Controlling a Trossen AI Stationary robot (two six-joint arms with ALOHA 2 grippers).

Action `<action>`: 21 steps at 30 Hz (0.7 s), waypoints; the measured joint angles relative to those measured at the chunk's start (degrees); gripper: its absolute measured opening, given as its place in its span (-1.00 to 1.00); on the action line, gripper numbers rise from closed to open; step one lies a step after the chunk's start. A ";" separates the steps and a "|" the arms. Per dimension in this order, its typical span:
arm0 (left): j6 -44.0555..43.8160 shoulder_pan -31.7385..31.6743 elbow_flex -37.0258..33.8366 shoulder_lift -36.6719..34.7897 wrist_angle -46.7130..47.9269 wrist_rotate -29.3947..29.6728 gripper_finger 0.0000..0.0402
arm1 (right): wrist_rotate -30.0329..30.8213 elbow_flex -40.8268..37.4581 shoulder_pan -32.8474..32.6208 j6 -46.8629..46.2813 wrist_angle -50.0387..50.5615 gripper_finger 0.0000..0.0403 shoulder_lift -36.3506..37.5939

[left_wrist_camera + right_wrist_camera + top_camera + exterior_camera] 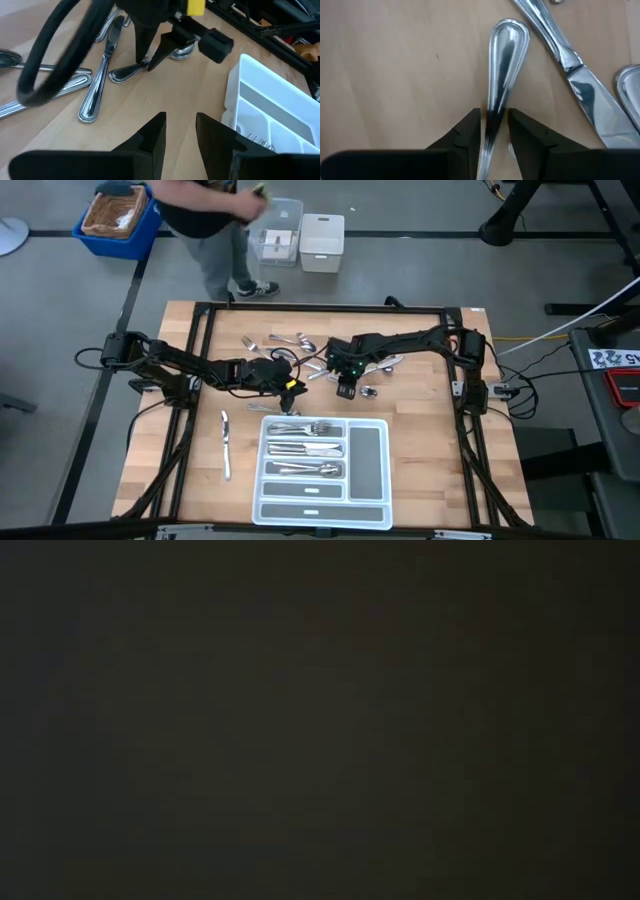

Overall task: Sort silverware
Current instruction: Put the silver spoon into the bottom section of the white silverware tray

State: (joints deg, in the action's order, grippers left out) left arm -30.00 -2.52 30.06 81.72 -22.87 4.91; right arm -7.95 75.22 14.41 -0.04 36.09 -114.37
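The right gripper (494, 127) straddled a piece of silverware (502, 65) on the table (395, 60), its fingers (465, 132) apart on either side of the slim handle, which ran lengthwise straight between them toward the frame's top; whether they already pinched it could not be told. A knife (580, 90) lay just beside at right. In the overhead frame's centre, the left gripper (290, 385) hovered nearby, fingers apart and empty. The white tray (368, 455), lower centre, already held several pieces; loose cutlery (285, 340) lay beyond.
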 joint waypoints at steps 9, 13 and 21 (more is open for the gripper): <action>-0.02 0.00 0.00 -0.01 0.02 0.00 -0.52 | -0.67 0.12 0.24 -0.02 0.22 -0.62 -0.50; 0.00 0.00 0.00 0.00 0.01 0.00 -0.52 | -1.67 0.09 0.26 -0.15 0.27 -0.74 -0.50; 0.00 0.00 0.00 0.01 0.02 0.00 -0.52 | -6.19 0.98 0.37 -2.66 1.83 -0.88 -0.63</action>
State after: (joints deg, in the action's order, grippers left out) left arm -30.00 -2.52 30.06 81.73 -22.85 4.91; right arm -14.14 76.20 14.78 -2.69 37.91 -115.01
